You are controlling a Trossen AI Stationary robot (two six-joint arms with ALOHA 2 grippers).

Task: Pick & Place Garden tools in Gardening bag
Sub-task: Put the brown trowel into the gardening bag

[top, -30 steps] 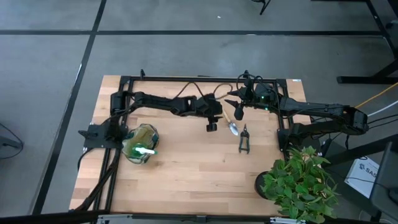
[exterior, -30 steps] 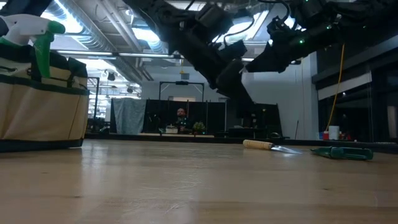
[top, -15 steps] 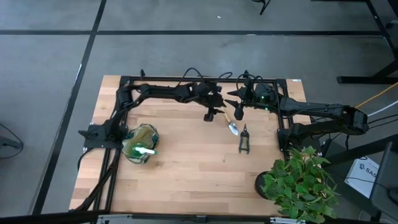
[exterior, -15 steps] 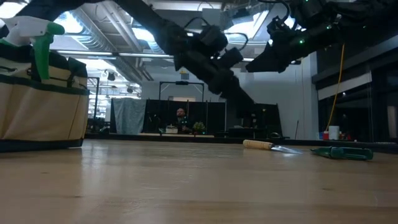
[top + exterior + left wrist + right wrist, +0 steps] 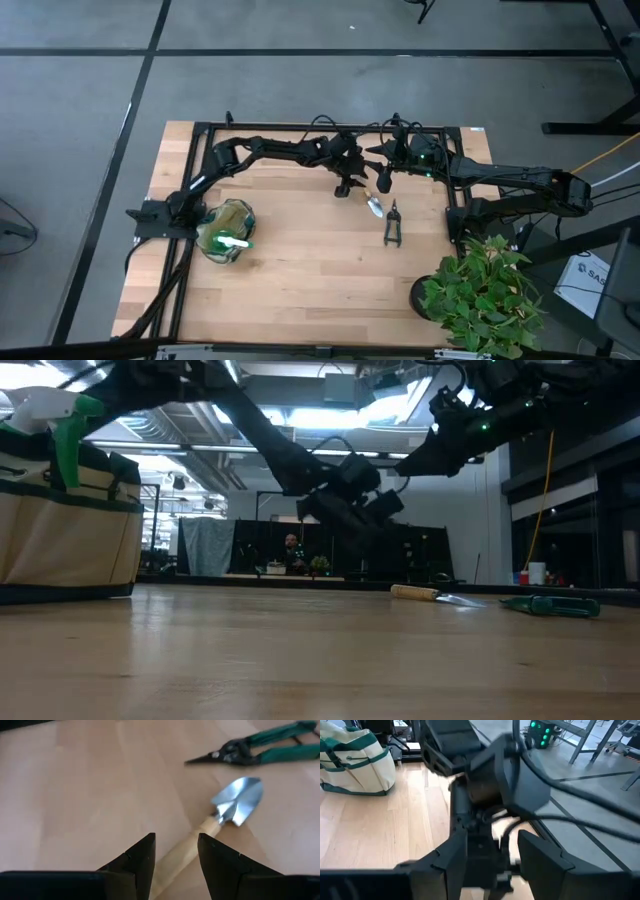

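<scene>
Over the table (image 5: 300, 260), left gripper (image 5: 347, 189) has reached the trowel (image 5: 374, 201).

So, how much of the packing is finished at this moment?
Done: the spray bottle stands in the gardening bag. In hand: the left pincer, open, hangs over the trowel handle. Left: the trowel and the shears lie on the table. The right pincer waits, open, near the far edge.

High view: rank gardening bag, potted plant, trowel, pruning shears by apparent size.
1. potted plant, largest.
2. gardening bag.
3. trowel and pruning shears: about equal in length, too close to rank; the left gripper hides part of the trowel's handle.
</scene>
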